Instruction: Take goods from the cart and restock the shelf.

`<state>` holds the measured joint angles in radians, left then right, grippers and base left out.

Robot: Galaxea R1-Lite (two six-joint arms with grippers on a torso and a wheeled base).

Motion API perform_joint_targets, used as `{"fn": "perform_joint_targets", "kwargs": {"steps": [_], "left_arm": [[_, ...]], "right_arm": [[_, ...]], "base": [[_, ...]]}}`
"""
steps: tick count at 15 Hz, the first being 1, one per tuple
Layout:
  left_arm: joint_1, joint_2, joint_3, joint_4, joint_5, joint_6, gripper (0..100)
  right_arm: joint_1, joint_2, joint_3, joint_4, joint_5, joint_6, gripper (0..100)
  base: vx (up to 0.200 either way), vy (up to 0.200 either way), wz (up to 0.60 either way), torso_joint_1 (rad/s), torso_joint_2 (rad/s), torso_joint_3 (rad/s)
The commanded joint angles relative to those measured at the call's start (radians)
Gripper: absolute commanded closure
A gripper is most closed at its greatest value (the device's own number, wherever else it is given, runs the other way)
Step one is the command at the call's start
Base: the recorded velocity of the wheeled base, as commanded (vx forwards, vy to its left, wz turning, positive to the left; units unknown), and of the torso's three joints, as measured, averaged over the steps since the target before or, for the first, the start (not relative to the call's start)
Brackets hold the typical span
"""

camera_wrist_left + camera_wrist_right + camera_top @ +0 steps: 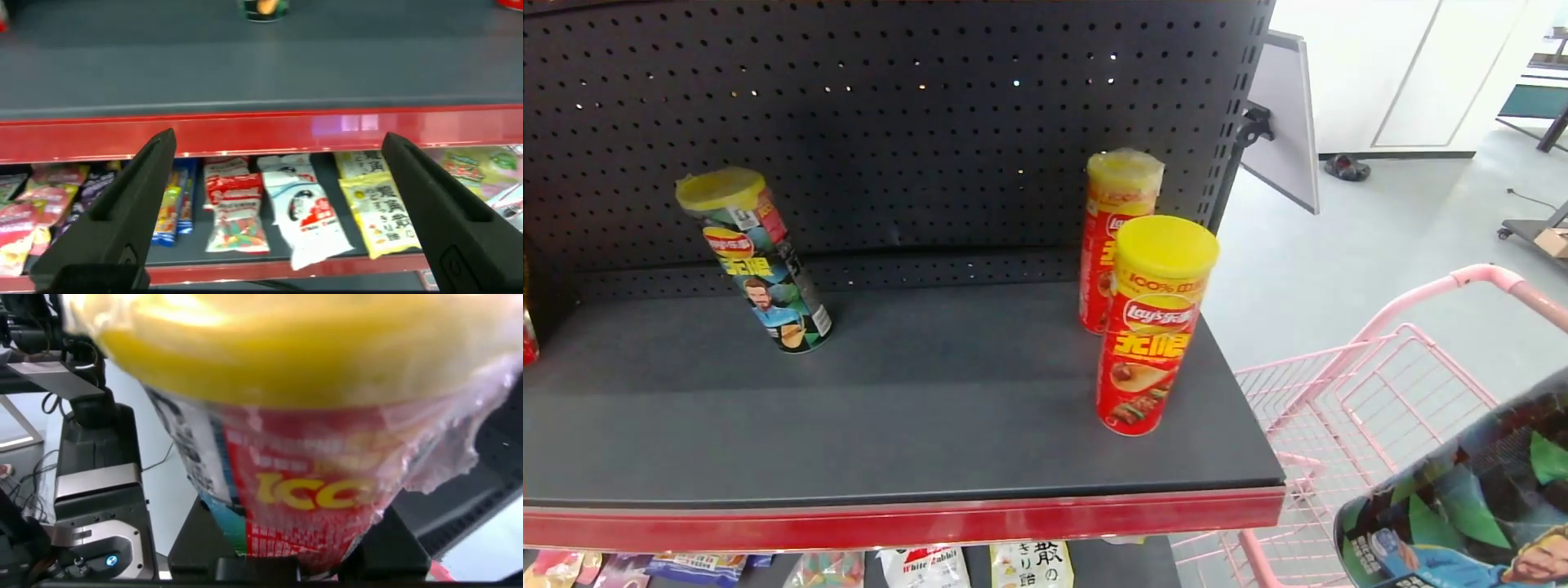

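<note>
Right wrist view, held can (310,482): patterned chip tube, its yellow-lidded end nearest the wrist camera, with loose film around the lid.
Right tool (302,559): closed on the tube's body, one finger on either side.
Location: the head view places it low on my right, by the pink cart (1380,384), off the right end of the shelf (890,441) and well apart from the stock standing there.
Long axis: slanted, neither upright nor level. I judge it must be turned lid-up before set-down.
Risk, collision: the front red can (1156,327) stands near the shelf's right end, with the rear red can (1119,237) just behind. A sideways entry could clip and topple either.
Risk, release: letting go while the tube is tilted could send it rolling off the red lip (898,518).
Free space: between the red cans and the matching can (756,261).
Left tool (278,143): wide open, empty, facing the red lip, with snack bags (302,212) below.
</note>
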<state>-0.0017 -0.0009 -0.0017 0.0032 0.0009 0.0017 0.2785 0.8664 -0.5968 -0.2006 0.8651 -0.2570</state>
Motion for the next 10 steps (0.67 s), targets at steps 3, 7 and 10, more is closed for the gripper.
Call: {"fn": "perform_joint_targets", "kwargs": {"steps": [3, 7, 10], "left_arm": [[0.0, 0.001, 0.0, 0.0, 0.001, 0.001, 0], [0.0, 0.001, 0.0, 0.0, -0.001, 0.003, 0], [0.0, 0.001, 0.0, 0.0, -0.001, 0.001, 0]], "right_arm": [[0.004, 0.003, 0.009, 0.0, 0.0, -0.001, 100], [0.005, 0.003, 0.009, -0.002, 0.0, -0.001, 100], [0.005, 0.003, 0.009, 0.0, 0.0, -0.001, 100]], "base": [[0.0, 0.2, 0.0, -0.001, 0.0, 0.004], [0.0, 0.2, 0.0, 0.002, 0.0, 0.004], [0.0, 0.2, 0.0, 0.005, 0.01, -0.001]]}}
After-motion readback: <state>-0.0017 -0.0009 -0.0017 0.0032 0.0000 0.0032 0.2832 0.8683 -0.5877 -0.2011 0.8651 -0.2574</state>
